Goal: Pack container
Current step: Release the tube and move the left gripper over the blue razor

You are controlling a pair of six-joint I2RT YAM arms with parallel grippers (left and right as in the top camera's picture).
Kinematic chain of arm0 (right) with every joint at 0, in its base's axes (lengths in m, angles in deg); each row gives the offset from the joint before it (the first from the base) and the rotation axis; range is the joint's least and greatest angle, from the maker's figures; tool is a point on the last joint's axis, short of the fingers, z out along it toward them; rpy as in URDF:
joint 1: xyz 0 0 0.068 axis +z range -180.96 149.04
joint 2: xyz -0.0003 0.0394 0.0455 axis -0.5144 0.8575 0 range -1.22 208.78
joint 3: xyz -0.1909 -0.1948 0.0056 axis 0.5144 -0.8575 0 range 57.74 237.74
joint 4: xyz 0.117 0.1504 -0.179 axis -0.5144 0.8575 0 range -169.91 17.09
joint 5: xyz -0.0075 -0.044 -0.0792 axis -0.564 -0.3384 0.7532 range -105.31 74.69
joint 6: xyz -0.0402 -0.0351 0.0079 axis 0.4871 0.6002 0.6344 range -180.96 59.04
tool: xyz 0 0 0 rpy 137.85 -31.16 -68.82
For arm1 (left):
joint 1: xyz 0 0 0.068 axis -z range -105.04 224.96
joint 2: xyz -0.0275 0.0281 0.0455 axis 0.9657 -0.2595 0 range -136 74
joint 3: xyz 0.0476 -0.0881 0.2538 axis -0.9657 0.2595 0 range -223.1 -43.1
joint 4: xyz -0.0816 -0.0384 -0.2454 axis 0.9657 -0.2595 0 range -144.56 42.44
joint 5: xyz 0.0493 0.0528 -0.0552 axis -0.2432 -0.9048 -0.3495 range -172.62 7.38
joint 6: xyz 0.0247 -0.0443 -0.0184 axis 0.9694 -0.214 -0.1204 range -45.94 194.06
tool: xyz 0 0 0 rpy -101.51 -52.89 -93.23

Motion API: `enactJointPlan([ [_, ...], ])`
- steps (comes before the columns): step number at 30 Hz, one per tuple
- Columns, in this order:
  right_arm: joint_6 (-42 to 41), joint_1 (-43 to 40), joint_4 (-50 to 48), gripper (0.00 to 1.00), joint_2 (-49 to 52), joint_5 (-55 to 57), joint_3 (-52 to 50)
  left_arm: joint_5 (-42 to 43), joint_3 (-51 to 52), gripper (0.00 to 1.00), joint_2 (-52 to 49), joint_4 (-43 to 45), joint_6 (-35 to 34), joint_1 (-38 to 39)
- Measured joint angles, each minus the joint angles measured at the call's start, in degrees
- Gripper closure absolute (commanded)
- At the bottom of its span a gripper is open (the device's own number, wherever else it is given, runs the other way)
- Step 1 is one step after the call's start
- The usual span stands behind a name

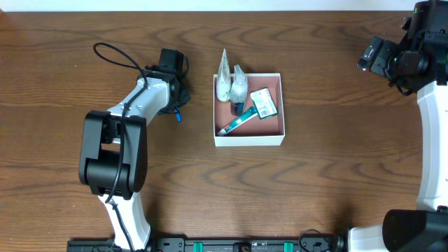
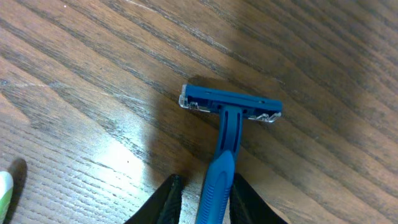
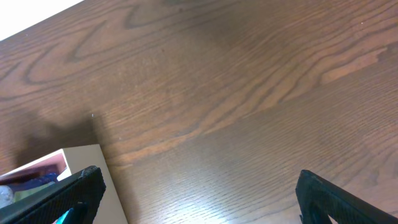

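Observation:
The container point(image 1: 248, 141) is a square white box with a pinkish inside at the table's middle. It holds a teal tube point(image 1: 238, 124), a green-and-white packet point(image 1: 264, 103), a small bottle point(image 1: 239, 87) and a white pouch point(image 1: 224, 80) leaning on its far left wall. A blue razor point(image 2: 230, 109) lies on the wood left of the box and also shows in the overhead view point(image 1: 178, 115). My left gripper point(image 2: 205, 183) straddles the razor's handle, with a gap on its left side. My right gripper point(image 3: 199, 193) is open and empty, high at the far right point(image 1: 371, 54).
The box's corner point(image 3: 81, 158) shows at the lower left of the right wrist view. A green-and-white object point(image 2: 3, 186) sits at the left edge of the left wrist view. A black cable point(image 1: 115, 52) loops behind the left arm.

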Motion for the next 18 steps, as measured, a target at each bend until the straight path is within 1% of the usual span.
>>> enactJointPlan([
  [4,0.02,0.0,0.0,0.01,0.0,0.0,0.0,0.35,-0.11,0.81,0.0,-1.14,1.73,0.0],
  [14,0.02,0.0,0.0,0.01,0.0,0.0,0.0,0.85,-0.96,0.81,0.39,-2.23,4.52,0.0],
  [18,0.02,0.0,0.0,0.01,0.0,0.0,0.0,0.85,-0.96,0.81,2.1,-2.34,6.12,0.0],
])
